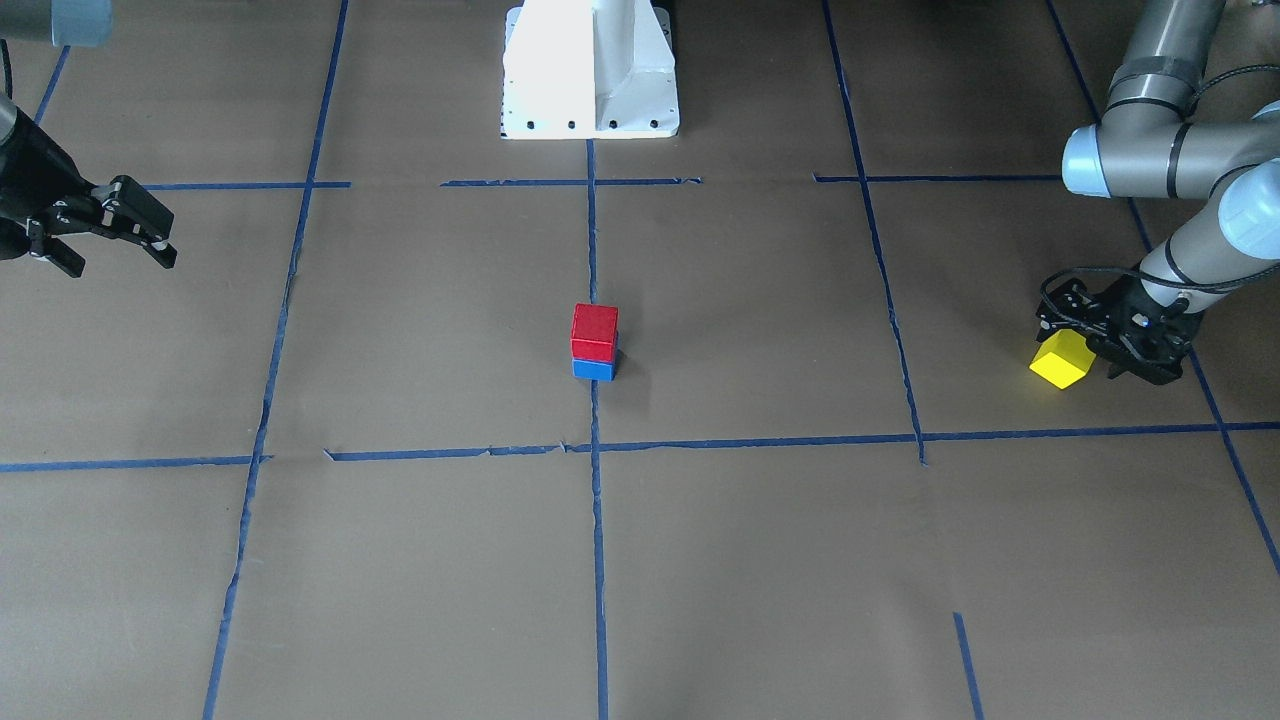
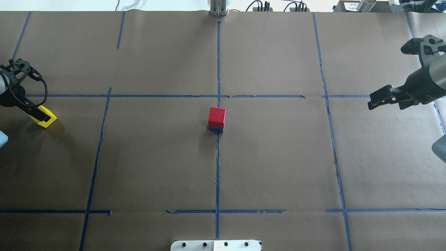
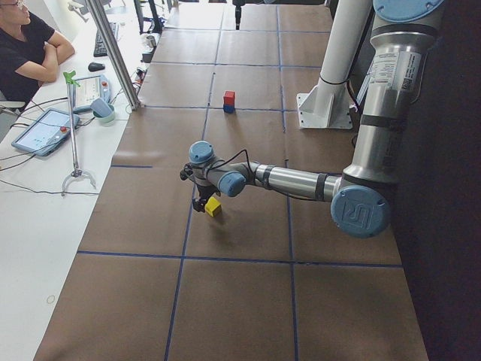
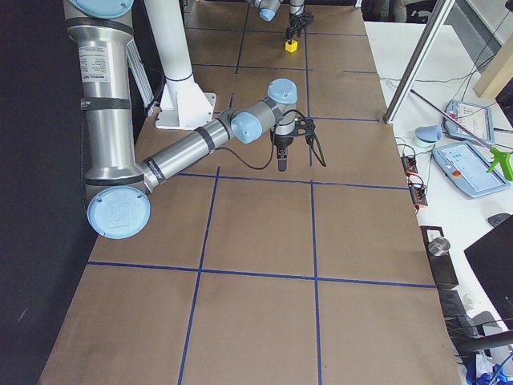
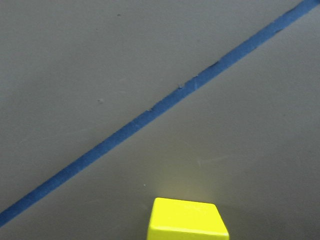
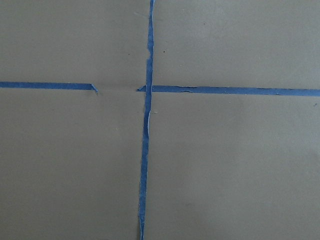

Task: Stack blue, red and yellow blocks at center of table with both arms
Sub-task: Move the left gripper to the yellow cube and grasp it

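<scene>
A red block [image 1: 594,330] sits on a blue block [image 1: 594,369] at the table's center, on the blue tape line; the stack also shows in the overhead view [image 2: 217,118]. My left gripper [image 1: 1085,345] is at the table's far left side, open at a yellow block [image 1: 1060,362], which sits askew on the paper. In the overhead view a finger [image 2: 36,112] lies across the yellow block [image 2: 45,116]. The left wrist view shows the block's top [image 5: 187,220] at the bottom edge. My right gripper [image 1: 120,262] is open and empty, raised over the far right side.
The white robot base [image 1: 590,70] stands at the robot's edge of the table. Blue tape lines [image 2: 217,167] divide the brown paper into squares. An operator [image 3: 30,45] sits by a side bench with tablets beyond the table's far edge.
</scene>
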